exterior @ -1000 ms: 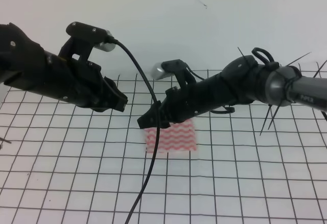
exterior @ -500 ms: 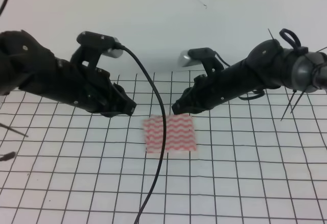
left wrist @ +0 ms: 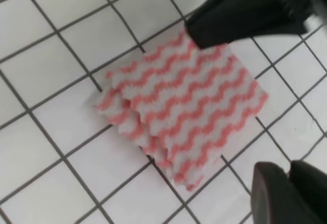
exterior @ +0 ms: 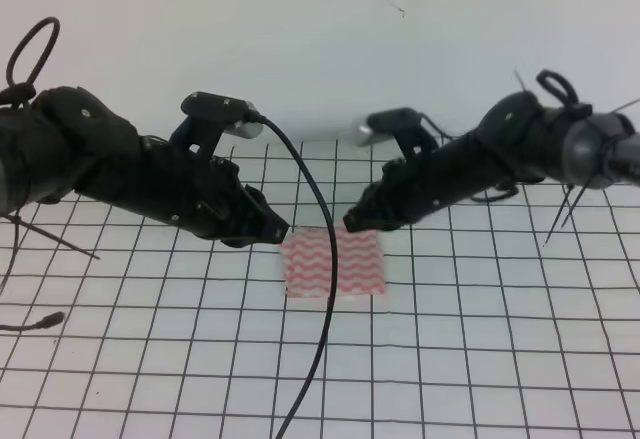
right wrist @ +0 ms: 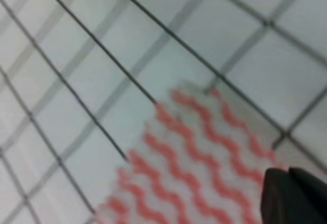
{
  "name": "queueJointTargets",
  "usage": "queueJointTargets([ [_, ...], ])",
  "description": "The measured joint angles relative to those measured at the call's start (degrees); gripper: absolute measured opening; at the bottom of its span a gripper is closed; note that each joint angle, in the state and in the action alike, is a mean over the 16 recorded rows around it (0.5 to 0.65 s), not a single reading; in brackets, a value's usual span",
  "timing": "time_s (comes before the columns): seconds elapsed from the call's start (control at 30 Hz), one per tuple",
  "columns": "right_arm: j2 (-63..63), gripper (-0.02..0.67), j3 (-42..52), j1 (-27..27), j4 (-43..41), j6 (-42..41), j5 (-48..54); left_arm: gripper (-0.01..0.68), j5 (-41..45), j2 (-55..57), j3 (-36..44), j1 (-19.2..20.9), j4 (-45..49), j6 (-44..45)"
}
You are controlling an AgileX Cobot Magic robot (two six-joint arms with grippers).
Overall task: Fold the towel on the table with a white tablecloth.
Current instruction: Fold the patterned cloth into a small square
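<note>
Towel [exterior: 333, 264] looks folded at frame center; both claws hover empty, can't tell their spread; probably retreat next.

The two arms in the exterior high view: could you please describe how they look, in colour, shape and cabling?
Both the left arm and the right arm are matt black, chunky and tapering towards the gripper ends. Each carries a small silver-fronted camera on a black bracket. A thick black cable curves down from the left one. The right arm has a grey metallic joint; thin black cable-tie tails stick out of both arms.
</note>
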Motion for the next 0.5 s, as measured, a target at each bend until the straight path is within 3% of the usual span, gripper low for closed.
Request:
queueJointTargets([
  [0.23,-11.4,0.003,0.0,-1.1,-3.7,-0.4,1.9,0.029,2.5,-5.8,0.0,0.0,0.3,0.3],
  [0.5,-30.2,0.003,1.9,-2.4,-22.0,10.8,3.9,0.004,3.6,-20.9,1.1,0.0,5.3,-4.3],
])
